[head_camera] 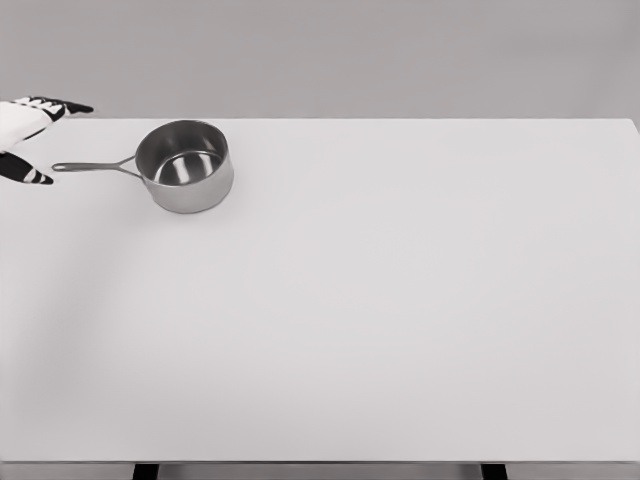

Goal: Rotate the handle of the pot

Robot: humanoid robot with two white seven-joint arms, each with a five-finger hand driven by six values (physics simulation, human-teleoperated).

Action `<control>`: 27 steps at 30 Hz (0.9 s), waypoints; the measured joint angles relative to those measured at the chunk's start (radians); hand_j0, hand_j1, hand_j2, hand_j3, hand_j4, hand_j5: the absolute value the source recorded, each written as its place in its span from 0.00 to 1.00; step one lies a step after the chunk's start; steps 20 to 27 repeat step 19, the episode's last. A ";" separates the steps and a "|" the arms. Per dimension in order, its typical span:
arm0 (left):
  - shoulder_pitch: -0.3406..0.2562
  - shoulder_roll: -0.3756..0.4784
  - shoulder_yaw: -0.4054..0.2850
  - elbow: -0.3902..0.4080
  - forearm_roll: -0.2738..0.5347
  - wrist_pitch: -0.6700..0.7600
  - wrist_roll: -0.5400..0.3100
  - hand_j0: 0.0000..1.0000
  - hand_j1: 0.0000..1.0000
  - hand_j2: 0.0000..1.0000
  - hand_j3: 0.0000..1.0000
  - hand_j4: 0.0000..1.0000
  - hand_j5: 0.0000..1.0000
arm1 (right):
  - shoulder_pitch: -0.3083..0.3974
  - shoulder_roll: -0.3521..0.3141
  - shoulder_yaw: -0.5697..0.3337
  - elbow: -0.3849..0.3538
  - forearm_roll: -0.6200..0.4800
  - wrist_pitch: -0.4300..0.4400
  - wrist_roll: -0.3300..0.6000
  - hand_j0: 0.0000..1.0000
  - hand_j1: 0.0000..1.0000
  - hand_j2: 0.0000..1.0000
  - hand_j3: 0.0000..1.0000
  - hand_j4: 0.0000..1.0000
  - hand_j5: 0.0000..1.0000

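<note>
Just beside the open left robot hand, the pot handle points.

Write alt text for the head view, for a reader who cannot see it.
A steel pot stands upright at the far left of a white table, its thin handle pointing left. The robot's left hand, fingers spread, is at the picture's left edge close to the handle's tip, holding nothing.

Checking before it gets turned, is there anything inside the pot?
The pot looks empty: only its shiny bare bottom and inner wall show. The near wall hides a strip of the bottom. It stands on the table, and the left hand is spread by the handle.
</note>
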State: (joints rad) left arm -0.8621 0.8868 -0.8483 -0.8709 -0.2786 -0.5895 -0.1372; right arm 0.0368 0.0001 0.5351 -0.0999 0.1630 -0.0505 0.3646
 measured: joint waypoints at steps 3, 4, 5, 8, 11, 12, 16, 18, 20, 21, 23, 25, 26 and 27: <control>0.005 0.069 0.004 -0.071 0.026 -0.014 -0.001 1.00 1.00 1.00 1.00 1.00 1.00 | 0.000 0.000 0.000 0.000 0.000 0.000 0.000 1.00 1.00 1.00 1.00 1.00 1.00; 0.008 0.105 0.004 -0.150 0.030 -0.016 -0.003 1.00 1.00 1.00 1.00 1.00 1.00 | 0.000 0.000 0.000 0.000 0.000 0.000 0.000 1.00 1.00 1.00 1.00 1.00 1.00; 0.025 0.134 0.005 -0.238 0.033 -0.018 -0.005 1.00 1.00 1.00 1.00 1.00 1.00 | 0.000 0.000 0.000 0.000 0.000 0.000 0.000 1.00 1.00 1.00 1.00 1.00 1.00; 0.038 0.141 0.001 -0.505 0.036 -0.021 -0.011 1.00 1.00 1.00 1.00 1.00 1.00 | 0.000 0.000 0.000 0.000 0.000 0.000 0.000 1.00 1.00 1.00 1.00 1.00 1.00; 0.043 0.025 -0.010 -0.660 0.026 -0.022 -0.063 1.00 1.00 1.00 1.00 1.00 1.00 | 0.000 0.000 0.000 0.000 0.000 0.000 0.000 1.00 1.00 1.00 1.00 1.00 1.00; 0.044 -0.019 -0.020 -0.691 0.022 -0.022 -0.088 1.00 1.00 1.00 1.00 1.00 1.00 | 0.000 0.000 0.000 0.000 0.000 0.000 0.000 1.00 1.00 1.00 1.00 1.00 1.00; 0.058 -0.135 -0.061 -0.747 0.009 -0.023 -0.138 1.00 1.00 1.00 1.00 1.00 1.00 | 0.000 0.000 0.000 0.000 0.000 0.000 0.000 1.00 1.00 1.00 1.00 1.00 1.00; 0.066 -0.157 -0.070 -0.757 0.007 -0.023 -0.147 1.00 1.00 1.00 1.00 1.00 1.00 | 0.000 0.000 0.000 0.000 0.000 0.000 0.000 1.00 1.00 1.00 1.00 1.00 1.00; 0.066 -0.163 -0.073 -0.760 0.006 -0.023 -0.150 1.00 1.00 1.00 1.00 1.00 1.00 | 0.000 0.000 0.000 0.000 0.000 0.000 0.000 1.00 1.00 1.00 1.00 1.00 1.00; 0.066 -0.163 -0.073 -0.760 0.006 -0.023 -0.150 1.00 1.00 1.00 1.00 1.00 1.00 | 0.000 0.000 0.000 0.000 0.000 0.000 0.000 1.00 1.00 1.00 1.00 1.00 1.00; 0.066 -0.163 -0.073 -0.760 0.006 -0.023 -0.150 1.00 1.00 1.00 1.00 1.00 1.00 | 0.000 0.000 0.000 0.000 0.000 0.000 0.000 1.00 1.00 1.00 1.00 1.00 1.00; 0.066 -0.163 -0.073 -0.760 0.006 -0.023 -0.150 1.00 1.00 1.00 1.00 1.00 1.00 | 0.000 0.000 0.000 0.000 0.000 0.000 0.000 1.00 1.00 1.00 1.00 1.00 1.00; 0.066 -0.163 -0.073 -0.760 0.006 -0.023 -0.150 1.00 1.00 1.00 1.00 1.00 1.00 | 0.000 0.000 0.000 0.000 0.000 0.000 0.000 1.00 1.00 1.00 1.00 1.00 1.00; 0.066 -0.163 -0.073 -0.760 0.006 -0.023 -0.150 1.00 1.00 1.00 1.00 1.00 1.00 | 0.000 0.000 0.000 0.000 0.000 0.000 0.000 1.00 1.00 1.00 1.00 1.00 1.00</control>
